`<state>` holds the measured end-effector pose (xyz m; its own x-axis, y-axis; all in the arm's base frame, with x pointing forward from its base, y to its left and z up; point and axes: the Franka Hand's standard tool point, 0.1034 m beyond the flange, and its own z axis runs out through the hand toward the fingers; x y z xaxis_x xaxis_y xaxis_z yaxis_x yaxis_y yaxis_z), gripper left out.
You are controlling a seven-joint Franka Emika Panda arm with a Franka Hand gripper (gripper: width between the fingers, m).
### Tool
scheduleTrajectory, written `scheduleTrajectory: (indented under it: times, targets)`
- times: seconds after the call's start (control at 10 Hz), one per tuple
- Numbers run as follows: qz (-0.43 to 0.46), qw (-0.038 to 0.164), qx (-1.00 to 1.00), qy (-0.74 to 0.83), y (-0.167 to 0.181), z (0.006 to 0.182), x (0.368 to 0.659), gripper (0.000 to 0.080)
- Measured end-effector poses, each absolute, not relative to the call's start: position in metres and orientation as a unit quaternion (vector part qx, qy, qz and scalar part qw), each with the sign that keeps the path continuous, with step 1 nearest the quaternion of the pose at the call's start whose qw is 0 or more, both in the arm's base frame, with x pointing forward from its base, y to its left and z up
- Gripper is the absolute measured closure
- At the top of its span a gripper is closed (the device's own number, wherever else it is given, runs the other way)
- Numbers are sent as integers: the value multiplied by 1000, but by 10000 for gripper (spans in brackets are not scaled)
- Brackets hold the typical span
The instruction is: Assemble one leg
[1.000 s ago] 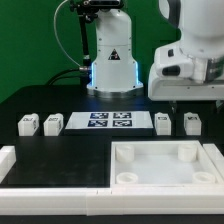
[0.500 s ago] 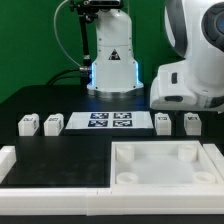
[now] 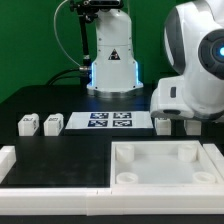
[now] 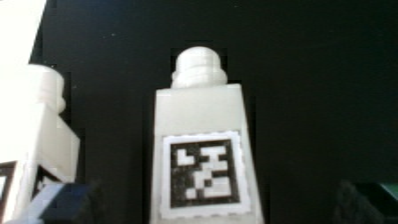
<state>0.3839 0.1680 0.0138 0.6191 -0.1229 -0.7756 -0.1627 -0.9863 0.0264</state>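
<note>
Your gripper is spread over the leg; drift sideways and you clip the neighbouring leg.

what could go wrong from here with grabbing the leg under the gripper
1. The gripper looks open around the leg, but a second leg lies close beside it, so the near finger might clip that one.
2. If the fingers close off-centre, the leg could twist or slip rather than seat squarely.

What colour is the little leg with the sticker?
White, with a black-and-white patterned tag. The leg shows best in the wrist view.
</note>
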Motion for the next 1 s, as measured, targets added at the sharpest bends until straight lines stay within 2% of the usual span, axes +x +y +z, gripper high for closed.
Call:
scheduleTrajectory:
  times: [0.2, 0.3, 0.4, 0.5, 0.6, 1.0]
  targets:
    - [429, 23, -900, 79, 168, 14, 384, 151]
    - [429, 23, -900, 79, 168, 14, 384, 240]
    - [429, 23, -900, 79, 168, 14, 384, 240]
    - [429, 23, -900, 79, 168, 14, 384, 477]
    - [429, 23, -899, 79, 168, 14, 384, 508]
    - [429, 23, -899, 79, 168, 14, 384, 508]
